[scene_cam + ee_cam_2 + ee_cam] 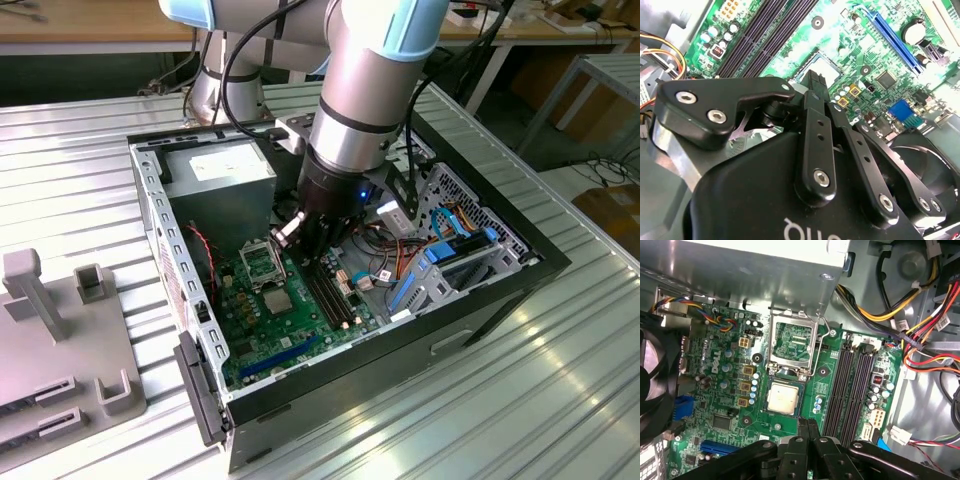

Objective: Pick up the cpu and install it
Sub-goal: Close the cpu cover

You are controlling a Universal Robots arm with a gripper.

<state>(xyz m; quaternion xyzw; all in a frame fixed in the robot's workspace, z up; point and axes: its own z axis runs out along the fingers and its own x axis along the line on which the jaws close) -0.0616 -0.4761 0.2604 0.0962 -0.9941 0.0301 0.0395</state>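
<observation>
The cpu [783, 397] lies flat in its socket on the green board [760, 432] inside the open computer case [400, 335], which sits on the ridged metal tabletop [560, 400]. The socket's hinged metal frame [792, 342] stands open just beside the chip. The claw [807, 424] hangs close over the board near the chip, its fingers pressed together and holding nothing.

Cannot see the whole cpu [826, 62] in the second wrist view, one edge hidden behind the gripper [815, 80], nor the whole black fan [655, 380] in the first wrist view, cut by the picture's edge.
</observation>
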